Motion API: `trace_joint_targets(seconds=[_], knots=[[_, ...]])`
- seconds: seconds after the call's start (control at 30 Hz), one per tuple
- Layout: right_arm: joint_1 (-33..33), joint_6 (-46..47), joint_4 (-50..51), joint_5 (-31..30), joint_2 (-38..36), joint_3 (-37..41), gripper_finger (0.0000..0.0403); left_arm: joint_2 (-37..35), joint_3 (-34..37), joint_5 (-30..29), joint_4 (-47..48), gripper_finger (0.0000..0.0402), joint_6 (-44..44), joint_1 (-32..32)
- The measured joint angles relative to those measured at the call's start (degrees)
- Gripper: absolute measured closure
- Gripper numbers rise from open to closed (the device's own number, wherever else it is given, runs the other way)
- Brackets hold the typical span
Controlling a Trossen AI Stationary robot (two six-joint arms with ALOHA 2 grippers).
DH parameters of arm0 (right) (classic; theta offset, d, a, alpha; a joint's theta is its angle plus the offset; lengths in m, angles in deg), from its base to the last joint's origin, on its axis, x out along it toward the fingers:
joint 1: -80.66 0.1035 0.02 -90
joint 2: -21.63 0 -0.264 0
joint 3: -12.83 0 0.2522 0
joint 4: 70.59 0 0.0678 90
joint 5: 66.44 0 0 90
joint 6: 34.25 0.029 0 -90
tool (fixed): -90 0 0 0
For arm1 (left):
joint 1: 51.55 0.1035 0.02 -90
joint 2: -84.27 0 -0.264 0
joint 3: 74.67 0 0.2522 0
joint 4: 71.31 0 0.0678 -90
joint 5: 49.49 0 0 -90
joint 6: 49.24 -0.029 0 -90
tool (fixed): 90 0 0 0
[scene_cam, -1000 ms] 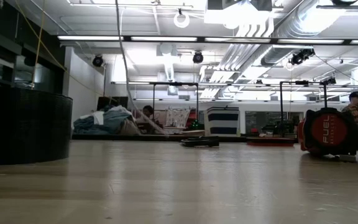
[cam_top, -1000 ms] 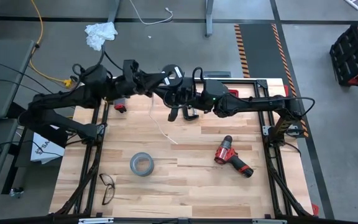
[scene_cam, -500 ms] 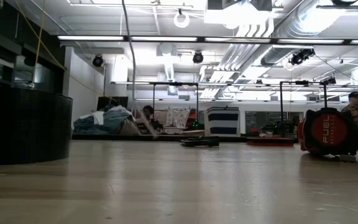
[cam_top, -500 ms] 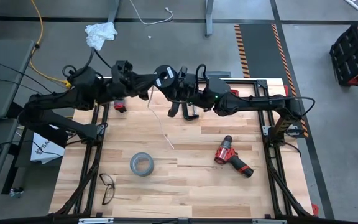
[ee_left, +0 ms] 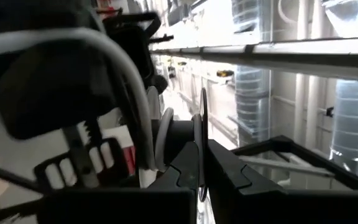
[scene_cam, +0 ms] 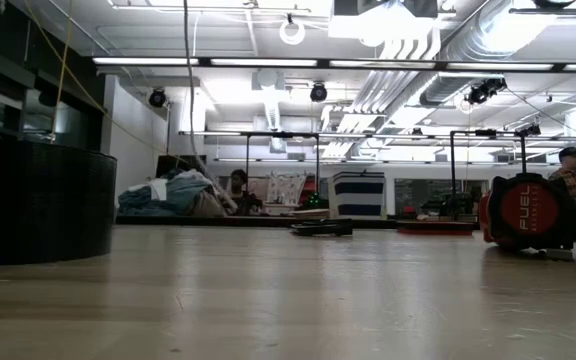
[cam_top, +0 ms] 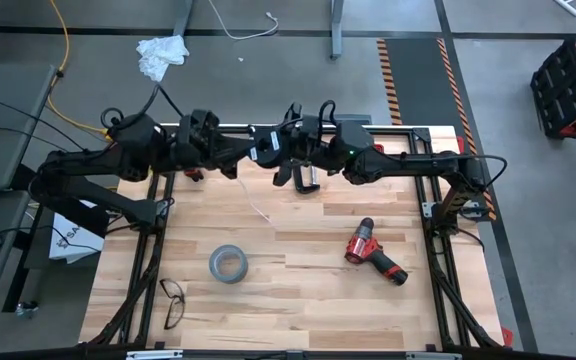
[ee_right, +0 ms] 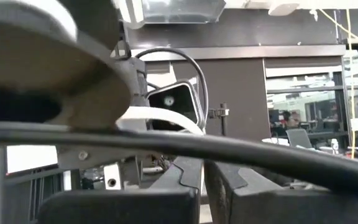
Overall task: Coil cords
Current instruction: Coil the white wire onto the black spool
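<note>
While we are holding both arms together at the table's (cam_top: 298, 300) twelve o'clock edge, the left gripper (ee_left: 199, 163) is pinching the black disc (ee_left: 202, 140) edge-on and the right gripper (ee_right: 201, 177) is staying fully closed, with the white cable (cam_top: 259, 209) dangling toward six o'clock.

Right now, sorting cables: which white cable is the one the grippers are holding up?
The white cable hanging from the left gripper over the table; the loose one lies on the floor.
</note>
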Motion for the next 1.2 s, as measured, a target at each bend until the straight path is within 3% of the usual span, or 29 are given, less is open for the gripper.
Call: trace_joint_targets(seconds=[0.23, 0.6, 0.83, 1.2], knots=[[-0.36, -2.73, 2.23, -0.01, -0.98, 0.07, 0.0403, -3.06, -0.02, 1.04, 9.21, 0.0396, -5.39, 0.46], [-2.66, -2.27, 8.59, 0.36, -2.21, 0.02, 0.0403, -10.47, -0.04, -5.35, 27.31, 0.0396, -12.32, 1.87], [-2.93, -2.20, 12.35, 0.84, -2.32, 0.02, 0.0403, -11.67, 0.00, -8.38, 28.91, 0.0396, -20.89, 4.64], [-3.03, -0.73, 14.37, 0.01, -2.32, 0.00, 0.0402, -11.03, 0.02, -17.28, 28.40, 0.0396, -42.04, 6.65]])
